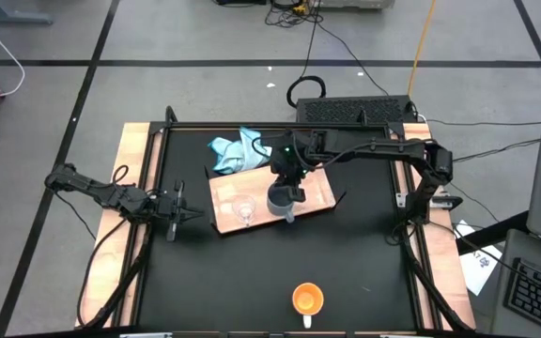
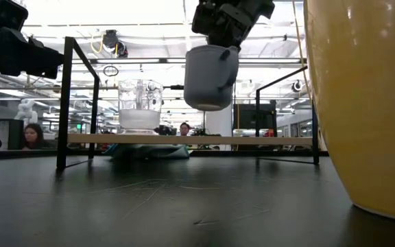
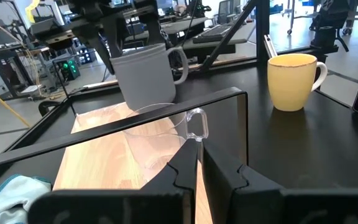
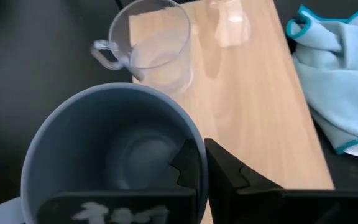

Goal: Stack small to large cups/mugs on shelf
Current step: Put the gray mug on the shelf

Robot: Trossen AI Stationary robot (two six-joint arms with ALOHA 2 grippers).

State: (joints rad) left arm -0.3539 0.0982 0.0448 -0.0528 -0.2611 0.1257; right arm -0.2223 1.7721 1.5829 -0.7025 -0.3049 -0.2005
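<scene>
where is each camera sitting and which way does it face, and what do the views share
High view: above the table, looking straight down; both arms show, left gripper waiting beside the shelf.
Low view: at table-top height, looking level across; right gripper hangs in from above, yellow mug looms close.
Left wrist view: on the left wrist, facing the shelf; its own shut fingers show.
Right wrist view: on the right wrist, looking down; its fingers pinch the grey-blue mug.
Shared: the grey-blue mug and glass cup.
</scene>
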